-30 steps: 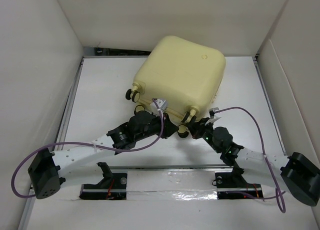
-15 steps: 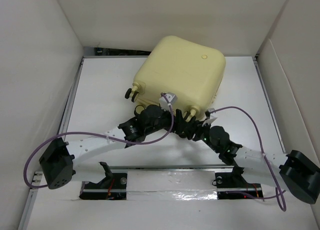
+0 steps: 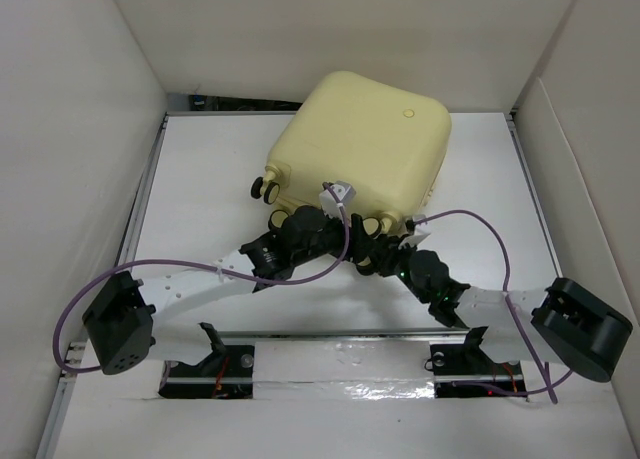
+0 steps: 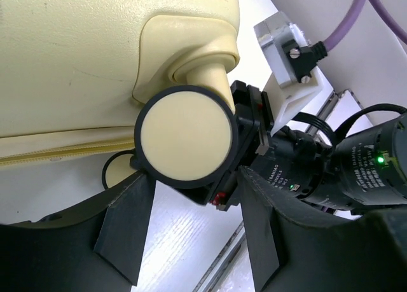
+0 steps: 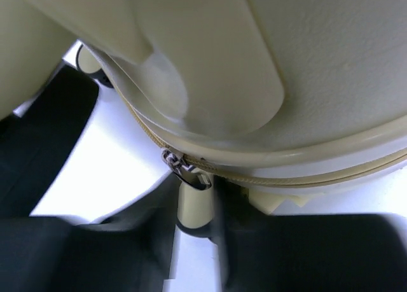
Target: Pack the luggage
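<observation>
Luggage (image 3: pixel 360 144) wheel (image 4: pixel 186 137) beside motor housing (image 4: pixel 299 177) lettered DAMIAO

A lab test cell — plain white walls (image 3: pixel 80 129) boxing in a white table (image 3: pixel 200 179).

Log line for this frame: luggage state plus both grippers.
luggage closed, lying on table | left gripper open, at wheel | right gripper by zipper pull, state unclear

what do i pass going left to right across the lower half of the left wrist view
one dark finger → cream luggage wheel with black rim → other finger → right arm's black wrist with a green light
</observation>
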Available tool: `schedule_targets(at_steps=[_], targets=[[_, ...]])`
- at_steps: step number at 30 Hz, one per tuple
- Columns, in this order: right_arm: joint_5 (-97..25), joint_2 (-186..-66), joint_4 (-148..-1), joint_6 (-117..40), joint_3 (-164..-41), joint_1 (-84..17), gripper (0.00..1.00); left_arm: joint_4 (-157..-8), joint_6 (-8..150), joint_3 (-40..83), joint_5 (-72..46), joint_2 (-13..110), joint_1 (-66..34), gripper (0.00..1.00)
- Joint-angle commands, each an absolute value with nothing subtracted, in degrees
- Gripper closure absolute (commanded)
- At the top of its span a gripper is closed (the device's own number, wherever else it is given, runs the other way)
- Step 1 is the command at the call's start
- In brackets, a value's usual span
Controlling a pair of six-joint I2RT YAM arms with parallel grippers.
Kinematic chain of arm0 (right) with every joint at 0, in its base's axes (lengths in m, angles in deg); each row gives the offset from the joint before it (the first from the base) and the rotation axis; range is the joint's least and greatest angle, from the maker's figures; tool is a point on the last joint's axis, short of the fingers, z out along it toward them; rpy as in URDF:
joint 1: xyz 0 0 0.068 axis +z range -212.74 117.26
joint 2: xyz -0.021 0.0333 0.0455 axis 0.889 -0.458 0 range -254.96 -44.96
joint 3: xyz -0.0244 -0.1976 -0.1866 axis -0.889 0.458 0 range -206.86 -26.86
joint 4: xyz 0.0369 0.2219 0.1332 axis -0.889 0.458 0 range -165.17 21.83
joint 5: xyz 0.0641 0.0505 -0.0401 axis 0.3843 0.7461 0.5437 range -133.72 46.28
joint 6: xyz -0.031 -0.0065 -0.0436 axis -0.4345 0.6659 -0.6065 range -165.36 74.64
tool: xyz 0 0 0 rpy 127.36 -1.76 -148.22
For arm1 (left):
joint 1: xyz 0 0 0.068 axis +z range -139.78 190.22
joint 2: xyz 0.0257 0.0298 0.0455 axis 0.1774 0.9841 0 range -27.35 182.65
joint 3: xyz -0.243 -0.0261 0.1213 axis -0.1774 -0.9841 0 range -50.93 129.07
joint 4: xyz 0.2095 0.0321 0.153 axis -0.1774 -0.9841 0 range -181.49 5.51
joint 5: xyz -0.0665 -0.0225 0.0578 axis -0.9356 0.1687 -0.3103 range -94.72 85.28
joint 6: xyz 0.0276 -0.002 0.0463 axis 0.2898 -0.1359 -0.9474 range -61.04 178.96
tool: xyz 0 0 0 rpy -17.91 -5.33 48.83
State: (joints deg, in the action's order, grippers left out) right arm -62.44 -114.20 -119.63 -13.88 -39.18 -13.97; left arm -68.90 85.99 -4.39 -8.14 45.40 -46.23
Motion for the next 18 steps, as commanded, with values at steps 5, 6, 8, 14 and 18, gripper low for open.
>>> schedule_targets(at_steps=[5, 6, 8, 14, 18], targets=[[-72.6, -111.2, -134.2, -14.7, -40.0, -10.6, 1.0, -66.2, 85.3, -0.6, -8.9, 46.4, -46.0, 0.5], [-73.3, -110.6, -134.2, -14.9, -39.7, -10.1, 1.0, -65.8, 85.6, -0.3, -9.2, 46.8, -46.0, 0.51], [-74.9, -109.0, -133.5, -15.0, -38.9, -8.3, 1.0, -63.6, 86.6, 0.2, -10.3, 48.3, -46.0, 0.52], [-80.9, -108.9, -130.1, -12.3, -36.5, -1.8, 1.0, -58.3, 90.2, 7.9, -13.9, 56.6, -46.0, 0.58], [-86.2, -112.3, -129.1, -11.4, -38.4, 2.7, 1.0, -56.6, 93.6, 19.0, -17.9, 63.8, -46.0, 0.59]])
